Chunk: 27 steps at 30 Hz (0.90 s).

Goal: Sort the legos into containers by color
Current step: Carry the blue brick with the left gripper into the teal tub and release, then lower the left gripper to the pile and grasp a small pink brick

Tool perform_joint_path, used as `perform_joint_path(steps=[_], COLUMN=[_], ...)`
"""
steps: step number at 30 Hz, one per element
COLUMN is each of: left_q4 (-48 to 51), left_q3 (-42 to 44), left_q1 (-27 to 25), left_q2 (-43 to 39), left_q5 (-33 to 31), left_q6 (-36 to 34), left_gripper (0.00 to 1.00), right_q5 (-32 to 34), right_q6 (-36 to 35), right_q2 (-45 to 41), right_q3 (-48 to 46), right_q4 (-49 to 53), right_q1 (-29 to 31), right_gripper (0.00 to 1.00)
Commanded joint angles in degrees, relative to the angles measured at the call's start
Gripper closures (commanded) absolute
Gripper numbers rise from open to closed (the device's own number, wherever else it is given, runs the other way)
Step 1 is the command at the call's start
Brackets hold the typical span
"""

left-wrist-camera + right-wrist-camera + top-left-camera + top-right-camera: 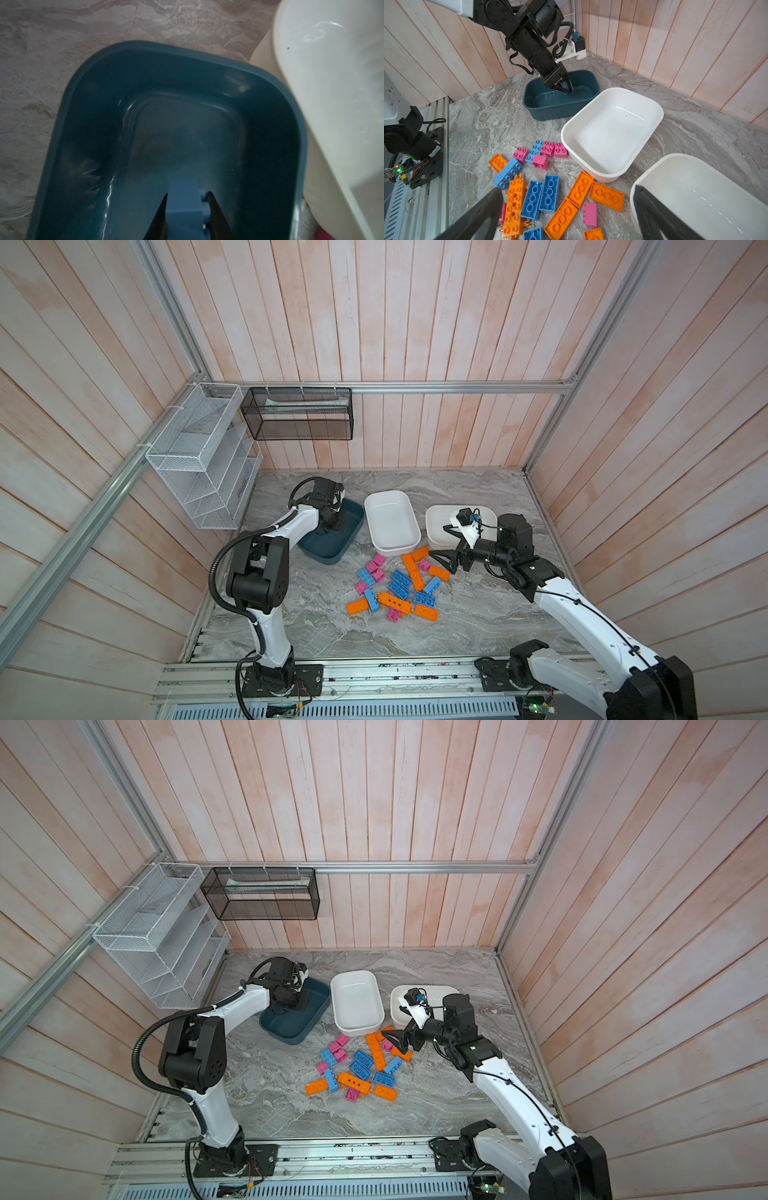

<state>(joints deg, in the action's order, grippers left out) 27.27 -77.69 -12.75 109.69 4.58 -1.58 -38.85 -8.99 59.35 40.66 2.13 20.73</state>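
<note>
My left gripper (566, 86) is clamped on a blue brick (184, 200) and hangs low inside the dark teal tub (166, 46). My right gripper (566, 190) stands wide open well above the table (478, 614), at the edge of the pile of bricks (395, 589) nearest the right white tub (436, 522). Blue, pink and orange pieces lie mixed there, in front of the middle white tub (390, 518), with the long orange bar (395, 603) on the near side.
</note>
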Motion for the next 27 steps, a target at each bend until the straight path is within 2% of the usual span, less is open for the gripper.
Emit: perform_joint_path(steps=[1,5,11,17,23,27], left_q4=[-1.1,1.4,7.3,13.0,16.7,18.5], left_q3=[-2.5,-4.2,-4.6,-0.6,6.7,11.9], left_q1=[0.1,0.1,0.2,-0.3,-5.7,-11.1], left_q2=[2.0,2.4,-2.9,-12.7,-24.3,-30.5], left_q5=[-2.2,-2.2,-1.0,3.9,6.5,5.6], left_q6=[4.1,4.0,4.3,11.2,17.3,21.9], left_gripper=[0.75,0.61,0.44,0.39,0.35,0.34], right_q5=[0.8,0.8,1.7,2.1,1.8,1.8], right_q6=[0.4,0.0,-1.1,-1.9,-2.6,-3.7], right_q2=[0.6,0.7,-0.2,-0.5,-0.5,-0.4], right_q3=[0.2,0.5,0.9,1.5,2.2,2.8], right_q4=[-1.2,-0.6,0.9,1.7,2.3,3.5], right_q1=[0.6,0.6,0.6,0.6,0.5,0.6], right_gripper=[0.02,0.02,0.02,0.02,0.02,0.02])
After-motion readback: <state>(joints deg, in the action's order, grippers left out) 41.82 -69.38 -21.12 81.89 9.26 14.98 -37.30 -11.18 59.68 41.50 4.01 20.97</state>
